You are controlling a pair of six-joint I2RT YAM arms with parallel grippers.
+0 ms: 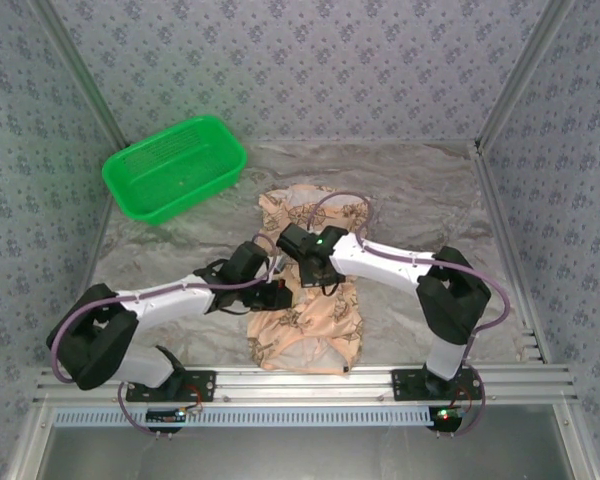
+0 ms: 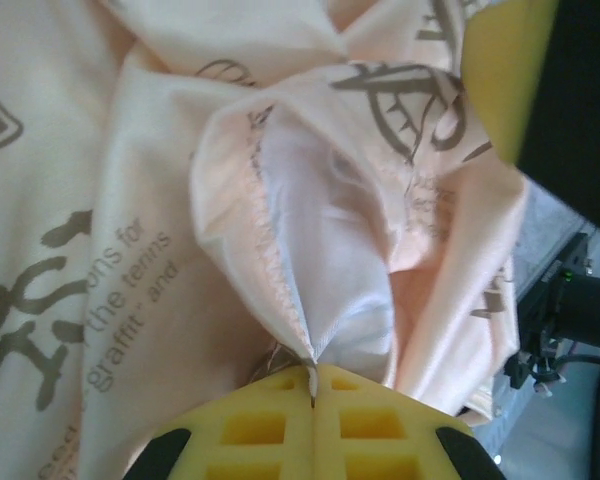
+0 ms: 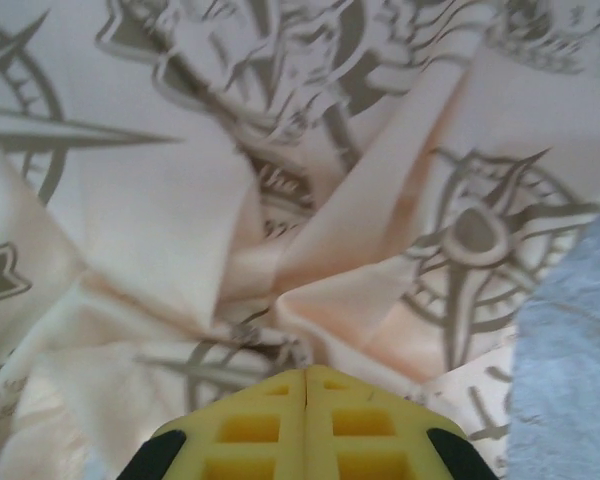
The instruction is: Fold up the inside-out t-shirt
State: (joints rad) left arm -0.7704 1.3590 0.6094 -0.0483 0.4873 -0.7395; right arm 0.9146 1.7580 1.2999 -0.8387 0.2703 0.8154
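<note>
Pinching t-shirt [image 1: 312, 330] at centre of table [image 1: 430, 190]: left hand [image 2: 313, 385] clamped on a cream seam, right hand [image 3: 307, 380] pads closed at a fold, grip unclear. Legible on print: "the terms", "graffit". Grey marbled table cover, green basket [image 1: 175, 165] far left, patterned wallpaper walls.

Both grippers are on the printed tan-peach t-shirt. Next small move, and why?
Probably open the right gripper to re-grip the cloth. The left gripper is shut on a seamed fold of the tan-peach printed cloth t-shirt; the right gripper is shut on a crease.
</note>
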